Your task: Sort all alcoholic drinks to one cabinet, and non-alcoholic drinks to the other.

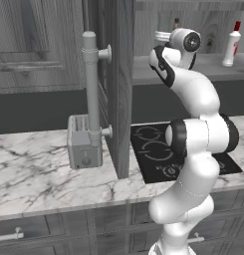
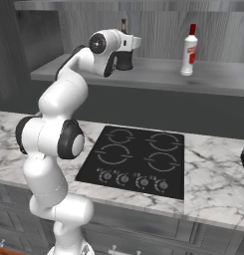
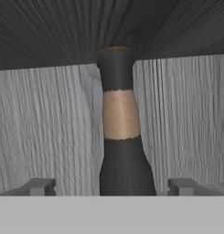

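A squat dark bottle (image 3: 122, 151) with a long thin neck and a tan band stands upright on the cabinet shelf (image 2: 158, 74), close in front of the hand. My gripper (image 3: 111, 187) is open, and its two fingertips (image 3: 40, 186) stand well clear of the bottle on either side. In the right base view the bottle's neck (image 2: 124, 25) pokes up behind the hand, and the gripper (image 2: 127, 55) is at the shelf's left part. It also rises behind the wrist as a thin neck (image 1: 176, 23) in the left base view. A white bottle with a red cap (image 2: 189, 52) stands further right on the same shelf.
The open cabinet door (image 1: 124, 89) hangs edge-on left of the arm. A toaster (image 1: 83, 142) sits on the marble counter (image 1: 39, 174) beyond it. A black cooktop (image 2: 136, 159) lies below the shelf. The cabinet's wood-grain back wall (image 3: 49, 128) is close behind the bottle.
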Robot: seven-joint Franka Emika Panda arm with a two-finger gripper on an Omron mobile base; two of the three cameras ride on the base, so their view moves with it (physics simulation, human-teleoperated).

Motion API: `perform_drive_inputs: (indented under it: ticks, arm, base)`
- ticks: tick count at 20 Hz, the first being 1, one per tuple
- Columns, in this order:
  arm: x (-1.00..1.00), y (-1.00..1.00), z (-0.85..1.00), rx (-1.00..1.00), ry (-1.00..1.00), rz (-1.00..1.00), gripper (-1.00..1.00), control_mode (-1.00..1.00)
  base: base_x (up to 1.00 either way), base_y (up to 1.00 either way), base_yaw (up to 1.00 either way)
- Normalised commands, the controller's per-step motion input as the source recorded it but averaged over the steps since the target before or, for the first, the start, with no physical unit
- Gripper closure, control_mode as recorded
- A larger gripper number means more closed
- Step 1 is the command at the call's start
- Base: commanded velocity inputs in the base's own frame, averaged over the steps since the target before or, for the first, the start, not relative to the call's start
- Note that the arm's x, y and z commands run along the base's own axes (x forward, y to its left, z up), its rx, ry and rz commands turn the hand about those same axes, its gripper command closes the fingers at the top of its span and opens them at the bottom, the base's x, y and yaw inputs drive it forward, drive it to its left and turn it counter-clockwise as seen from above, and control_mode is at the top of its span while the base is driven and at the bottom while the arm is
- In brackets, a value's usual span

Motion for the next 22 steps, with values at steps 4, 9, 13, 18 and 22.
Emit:
perform_drive_inputs:
  ticks: [4,9,13,18,22]
  arm:
    - [-0.12,-0.09,0.06,0.0,-0.03,0.0,-1.0,-1.0]
    - [-0.2,-0.1,0.1,0.0,-0.02,0.0,-1.0,-1.0]
    - [-0.3,-0.01,0.02,0.0,0.0,0.01,-1.0,-1.0]
    - [-0.35,0.0,0.0,0.0,0.0,0.05,-1.0,-1.0]
    - [-0.38,0.0,0.0,0.0,0.0,0.07,-1.0,-1.0]
  base:
    - [0.0,0.0,0.0]
    - [0.0,0.0,0.0]
    - [0.0,0.0,0.0]
    - [0.0,0.0,0.0]
    - [0.0,0.0,0.0]
